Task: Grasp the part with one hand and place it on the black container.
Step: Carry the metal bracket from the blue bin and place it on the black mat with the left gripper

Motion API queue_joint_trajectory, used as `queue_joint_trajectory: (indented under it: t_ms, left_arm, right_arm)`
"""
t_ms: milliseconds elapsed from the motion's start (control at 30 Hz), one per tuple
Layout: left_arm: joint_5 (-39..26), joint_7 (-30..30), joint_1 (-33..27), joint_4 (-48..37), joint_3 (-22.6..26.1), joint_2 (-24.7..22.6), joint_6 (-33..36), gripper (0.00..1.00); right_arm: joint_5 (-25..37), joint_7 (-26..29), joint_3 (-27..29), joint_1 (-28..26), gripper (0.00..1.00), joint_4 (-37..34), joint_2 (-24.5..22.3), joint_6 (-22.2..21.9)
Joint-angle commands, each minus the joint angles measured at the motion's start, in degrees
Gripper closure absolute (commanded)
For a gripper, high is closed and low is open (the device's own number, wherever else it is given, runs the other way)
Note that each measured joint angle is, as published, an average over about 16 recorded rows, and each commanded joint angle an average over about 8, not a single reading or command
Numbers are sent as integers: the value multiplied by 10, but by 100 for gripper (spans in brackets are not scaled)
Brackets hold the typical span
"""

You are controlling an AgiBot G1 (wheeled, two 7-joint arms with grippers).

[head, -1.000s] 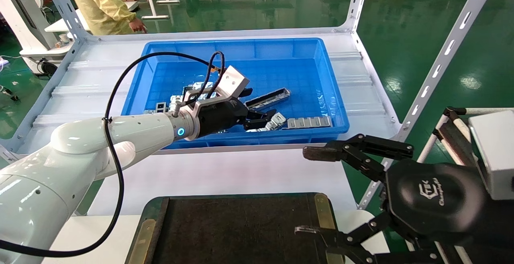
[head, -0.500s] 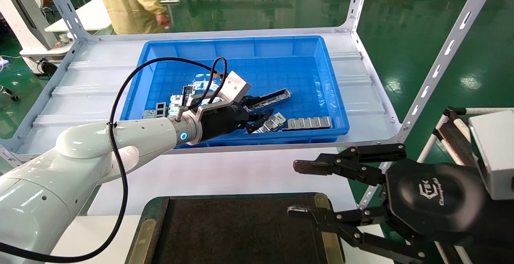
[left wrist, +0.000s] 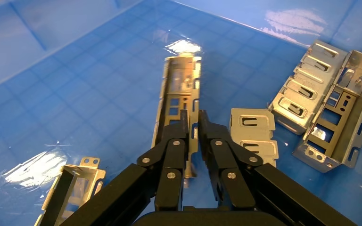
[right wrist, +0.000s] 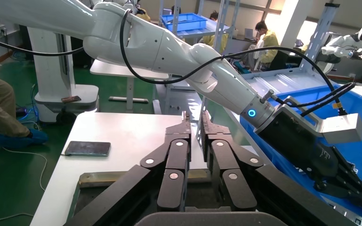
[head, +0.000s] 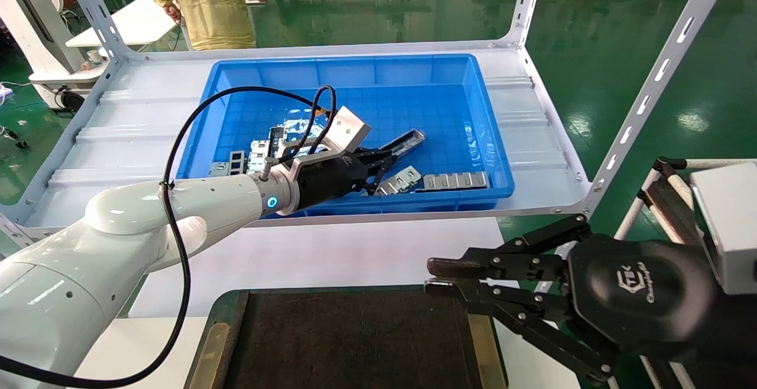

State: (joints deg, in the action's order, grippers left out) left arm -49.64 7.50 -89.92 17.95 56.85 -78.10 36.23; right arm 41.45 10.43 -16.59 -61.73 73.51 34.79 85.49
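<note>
Left gripper (head: 383, 164) reaches into blue bin (head: 497, 158), jaws pinched on near end of the part (head: 405, 140), which angles up toward far right. Right gripper (head: 437, 275) hovers closed over right edge of black container (head: 355, 342) on near desk (head: 331, 253)

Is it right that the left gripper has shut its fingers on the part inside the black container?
Not quite: the left gripper has shut on the part inside the blue bin, as the left wrist view shows. The black container holds nothing visible.
</note>
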Motion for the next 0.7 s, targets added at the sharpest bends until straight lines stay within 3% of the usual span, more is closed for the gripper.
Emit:
queue_joint_trajectory:
  t_ms: [33, 700]
  left_arm:
    - [5, 1, -1, 0, 4, 0, -1, 100]
    - [65, 23, -37, -4, 29, -1, -25, 100]
  right_arm:
    - [0, 0, 0, 0, 100, 0, 0, 0]
    - [-1, 0, -1, 0, 100, 0, 0, 0]
